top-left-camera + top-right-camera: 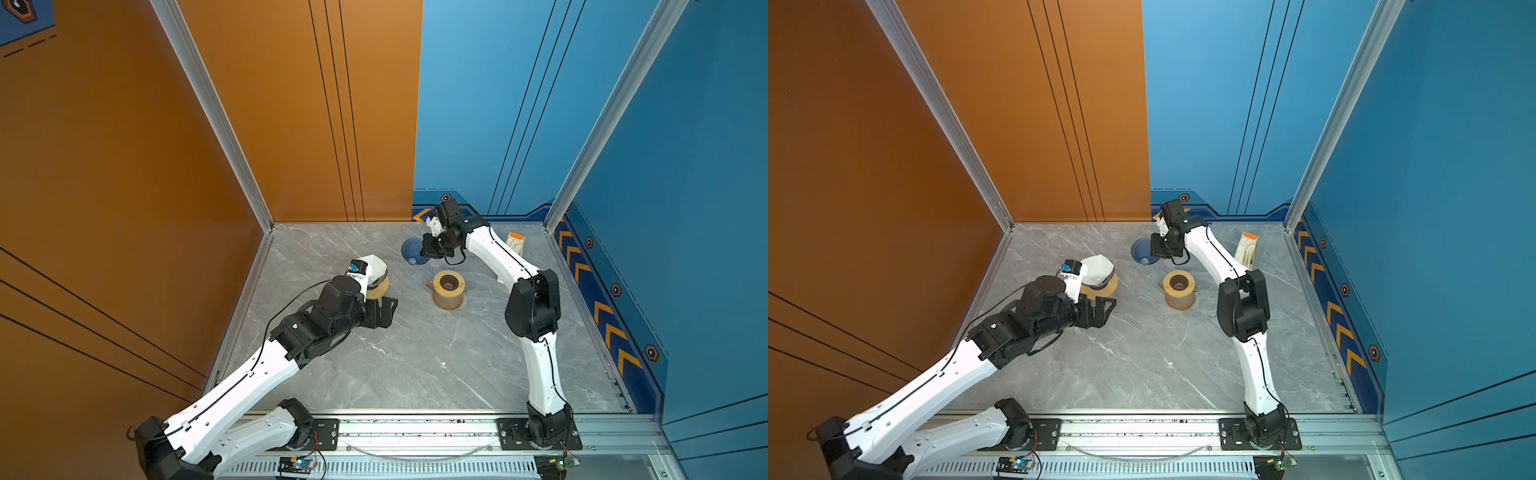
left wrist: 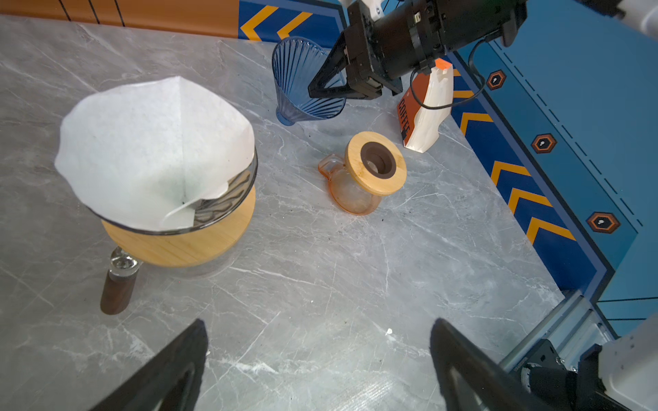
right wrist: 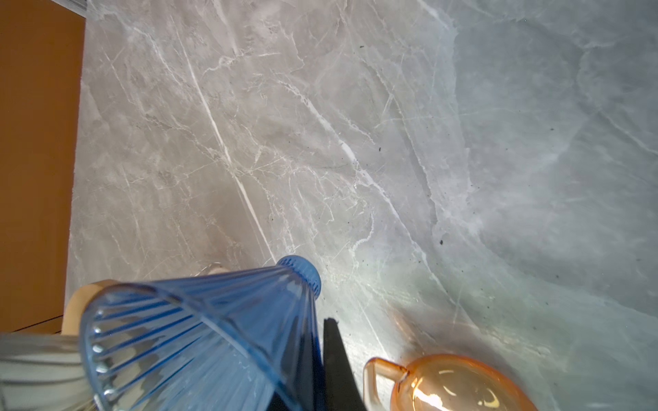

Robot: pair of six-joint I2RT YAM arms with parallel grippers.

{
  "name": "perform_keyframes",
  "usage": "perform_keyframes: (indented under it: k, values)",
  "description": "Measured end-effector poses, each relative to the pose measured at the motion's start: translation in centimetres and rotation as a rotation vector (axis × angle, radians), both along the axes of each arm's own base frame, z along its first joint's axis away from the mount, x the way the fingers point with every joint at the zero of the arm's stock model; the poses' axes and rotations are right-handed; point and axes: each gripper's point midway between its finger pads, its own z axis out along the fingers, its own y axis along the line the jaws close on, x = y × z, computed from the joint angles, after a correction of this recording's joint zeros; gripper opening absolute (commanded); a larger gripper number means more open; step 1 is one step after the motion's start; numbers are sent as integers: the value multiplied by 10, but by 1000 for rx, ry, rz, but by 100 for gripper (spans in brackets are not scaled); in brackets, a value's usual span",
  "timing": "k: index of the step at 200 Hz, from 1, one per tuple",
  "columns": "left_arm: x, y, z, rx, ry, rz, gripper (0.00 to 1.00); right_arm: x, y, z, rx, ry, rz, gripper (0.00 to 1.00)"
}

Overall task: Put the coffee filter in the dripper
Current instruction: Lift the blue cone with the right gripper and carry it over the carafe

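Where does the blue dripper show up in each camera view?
Top view: blue dripper near back wall, centre.
Top view: dripper likewise, behind the amber carafe.
Left wrist: dripper beyond the carafe.
Right wrist: dripper close-up beside the carafe.
Shared landmark: amber carafe.

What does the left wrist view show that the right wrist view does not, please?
Only the left wrist: the paper filter sitting in the clear dripper, the coffee bag, and the left gripper, open. Only the right wrist: the notched spout of the blue dripper, close up. Both: that blue dripper pinched by the right gripper, the orange carafe and the marble table.
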Motion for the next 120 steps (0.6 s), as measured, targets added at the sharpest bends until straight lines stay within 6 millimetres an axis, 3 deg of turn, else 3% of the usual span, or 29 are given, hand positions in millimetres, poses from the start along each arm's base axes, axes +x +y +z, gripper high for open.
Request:
perform_keyframes:
  k: [42,66,92,120]
  values:
    - [3,-17,36,-19,-59,-47,98,-25,-12,41,16,-48,-2,1]
    - [7,-28,44,-15,-69,-71,98,-39,-20,64,31,-79,-5,1]
    - [9,-40,42,-3,-59,-107,98,-55,-32,72,32,-81,-16,2]
    - [8,-49,38,7,-46,-138,98,-69,-51,64,18,-52,-41,2]
